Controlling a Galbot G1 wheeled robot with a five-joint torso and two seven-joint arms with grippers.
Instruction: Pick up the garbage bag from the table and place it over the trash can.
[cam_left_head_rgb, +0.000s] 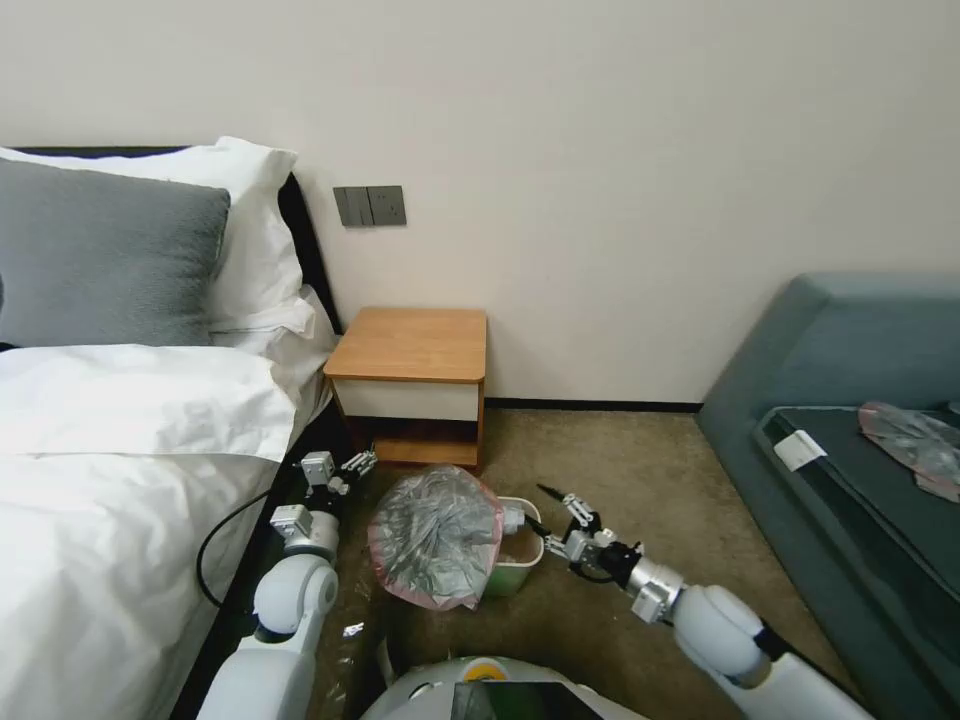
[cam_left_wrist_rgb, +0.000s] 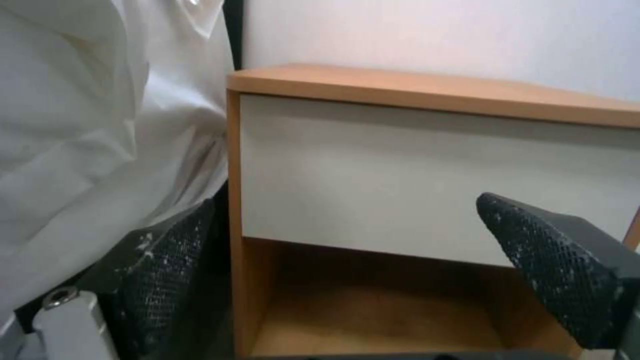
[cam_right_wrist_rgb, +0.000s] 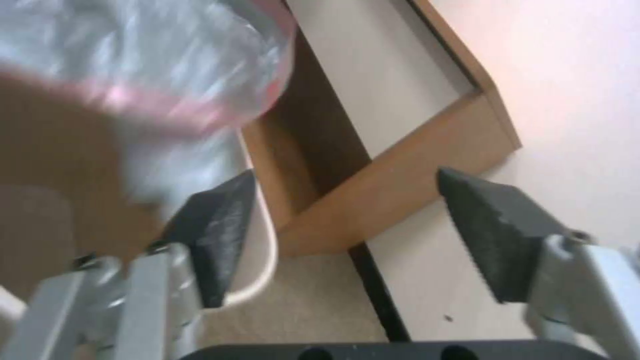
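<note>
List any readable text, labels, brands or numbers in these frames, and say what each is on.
None can be read.
White tag on the sofa: too small to show any print.
Wall switch plate: no markings visible.
Garbage bag, trash can, table: no print visible.

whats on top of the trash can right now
The garbage bag is draped over the left part of the trash can; the right side's cream inside shows. Whatever is under the bag is hidden.
</note>
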